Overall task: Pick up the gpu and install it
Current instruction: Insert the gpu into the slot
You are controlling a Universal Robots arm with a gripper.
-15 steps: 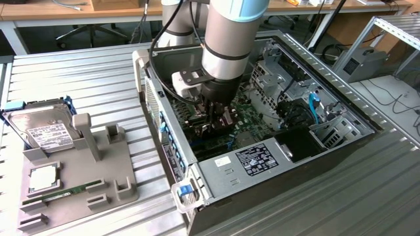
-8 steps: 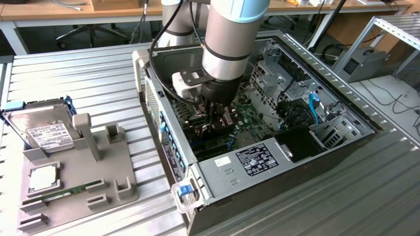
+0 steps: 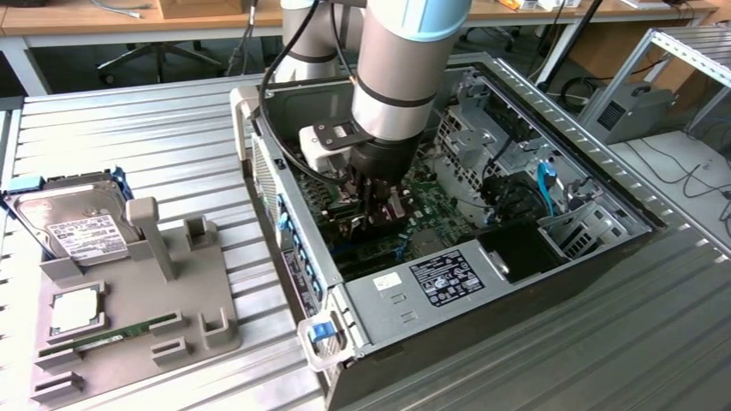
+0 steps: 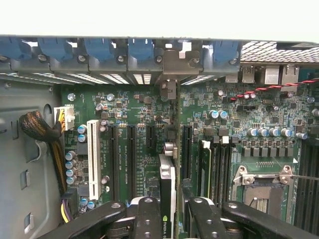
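GPU (image 4: 168,191) is already picked up and down inside the case (image 3: 594,257), edge-on over the motherboard (image 4: 134,119) slots, bracket toward the rear wall. Doesn't look fully seated yet though. Gripper (image 4: 169,219) is part closed, pinching the card between its fingers (image 4: 147,216).

The wrist view shows the start of a green and white NVIDIA logo on the edge of the gpu (image 4: 168,199), with "NVIDIA G" legible. White lettering runs along the motherboard (image 4: 134,164) between the slots, too small to read. In the exterior view, the white label on the hard drive (image 3: 78,229) and the black sticker on the computer case (image 3: 446,278) carry unreadable print.
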